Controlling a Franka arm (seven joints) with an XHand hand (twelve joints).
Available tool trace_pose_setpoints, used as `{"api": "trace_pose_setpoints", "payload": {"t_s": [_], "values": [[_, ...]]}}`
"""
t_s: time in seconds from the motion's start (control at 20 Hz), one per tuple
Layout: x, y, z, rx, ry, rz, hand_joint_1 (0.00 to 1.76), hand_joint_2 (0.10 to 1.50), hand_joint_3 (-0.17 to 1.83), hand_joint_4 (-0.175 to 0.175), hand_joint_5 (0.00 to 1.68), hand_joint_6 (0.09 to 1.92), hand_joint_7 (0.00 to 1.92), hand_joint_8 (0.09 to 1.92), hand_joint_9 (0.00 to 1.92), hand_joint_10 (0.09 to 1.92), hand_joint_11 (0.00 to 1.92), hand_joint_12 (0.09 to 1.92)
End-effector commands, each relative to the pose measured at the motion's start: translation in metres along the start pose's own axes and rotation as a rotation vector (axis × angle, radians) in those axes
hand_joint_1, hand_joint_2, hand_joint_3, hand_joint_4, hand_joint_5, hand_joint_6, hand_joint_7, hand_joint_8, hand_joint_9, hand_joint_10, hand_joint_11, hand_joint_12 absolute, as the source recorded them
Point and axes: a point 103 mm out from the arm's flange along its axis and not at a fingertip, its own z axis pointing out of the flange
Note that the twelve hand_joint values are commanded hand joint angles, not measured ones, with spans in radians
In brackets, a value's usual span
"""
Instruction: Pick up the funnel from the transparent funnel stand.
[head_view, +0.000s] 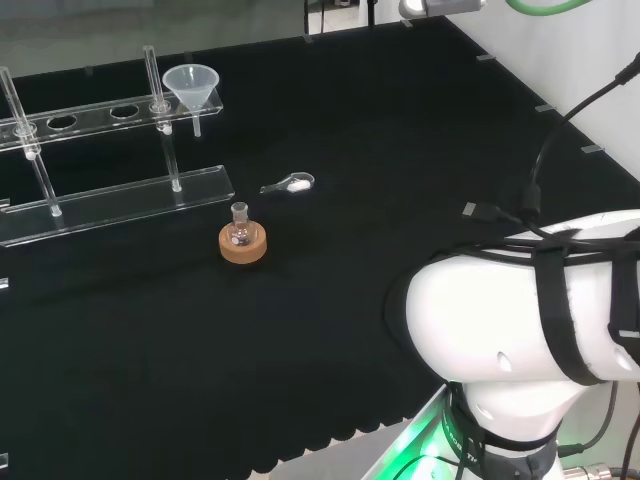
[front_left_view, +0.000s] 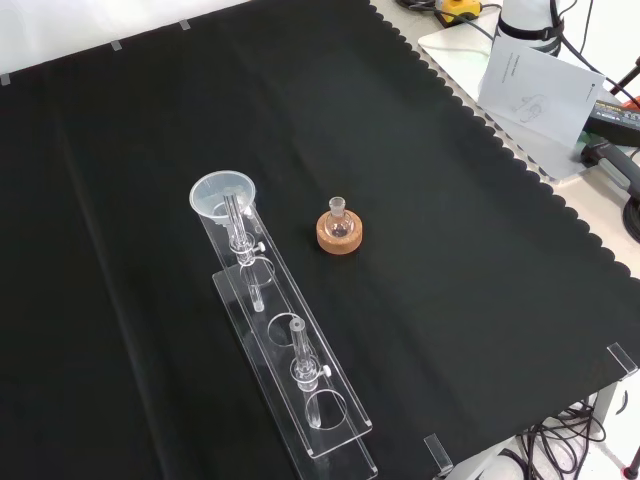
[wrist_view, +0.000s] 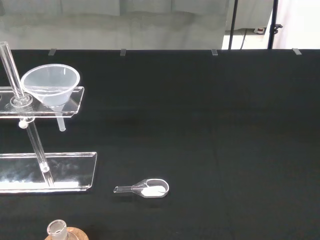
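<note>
A clear plastic funnel (head_view: 192, 85) sits in the end hole of the transparent funnel stand (head_view: 118, 200), its spout hanging down through the upper shelf. In the front view the funnel (front_left_view: 224, 194) is at the far end of the long stand (front_left_view: 318, 425), which runs toward the cloth's near edge. The wrist view looks at the funnel (wrist_view: 51, 85) and the stand's end (wrist_view: 75, 172) from some way off. The stand's other holes are open, and two upright rods carry its upper shelf.
A small glass flask on a cork ring (head_view: 242, 243) stands beside the stand (front_left_view: 338, 232). A clear scoop with white powder (head_view: 290, 184) lies on the cloth beyond it (wrist_view: 147, 189). The arm's white link (head_view: 530, 320) is at the head view's lower right.
</note>
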Motion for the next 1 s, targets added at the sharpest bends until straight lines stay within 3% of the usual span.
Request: {"api": "trace_pose_setpoints", "payload": {"t_s": [0.05,0.55,1.0], "values": [[0.0,0.0,0.0,-0.009,-0.009,0.0,0.07,1.11,0.35,0.013,0.2,0.09,0.01,0.33,0.08,0.65,0.03,1.34],[0.002,0.008,0.006,0.001,-0.036,0.023,0.0,1.18,0.38,0.024,0.19,0.09,0.0,0.26,0.05,0.64,0.0,1.33],[-0.018,0.031,0.023,0.031,-0.047,0.069,0.0,1.18,0.37,0.024,0.19,0.09,0.0,0.27,0.05,0.64,0.0,1.33]]}}
